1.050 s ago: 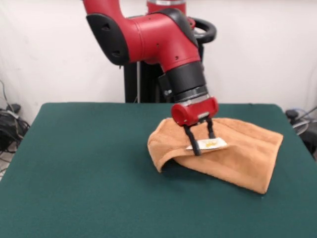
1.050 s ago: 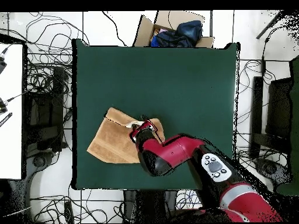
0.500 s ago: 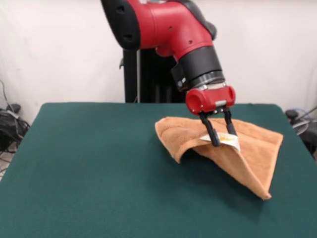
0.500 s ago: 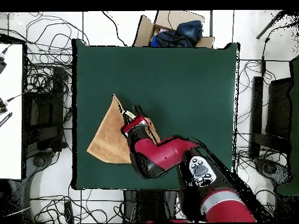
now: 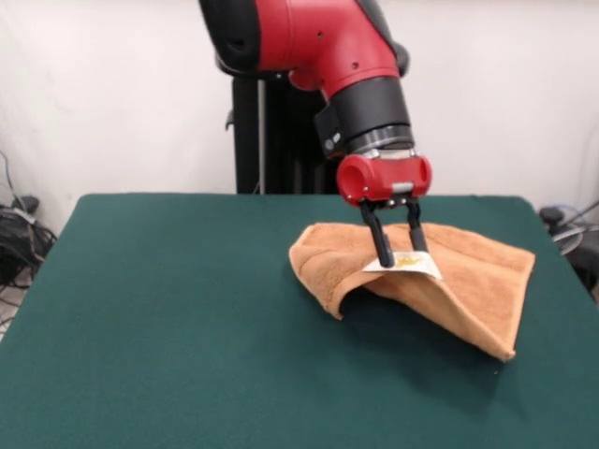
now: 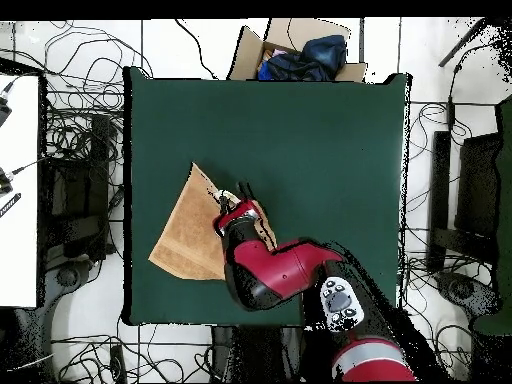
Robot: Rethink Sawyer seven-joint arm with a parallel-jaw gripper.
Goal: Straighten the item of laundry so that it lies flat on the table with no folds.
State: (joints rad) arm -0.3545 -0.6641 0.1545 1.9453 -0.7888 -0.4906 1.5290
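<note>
The gripper [image 5: 397, 251] pinches the towel [image 5: 468, 281] at its white tag [image 5: 404, 265], tenting that edge off the table [image 5: 168, 327]. Flattening is unfinished: the towel looks doubled, folds remaining.

I count one towel [image 5: 449, 276], orange-tan, partly lifted. One white care tag [image 5: 404, 265] on it. One green table [image 5: 168, 318]. One red arm [image 5: 318, 47], one gripper [image 5: 397, 251], two black fingers [image 5: 382, 245]. One cardboard box [image 6: 300, 52] beyond table edge, dark cloth inside, possibly more than one piece. Floor cables [image 6: 75, 130]: too tangled for me to count.
</note>
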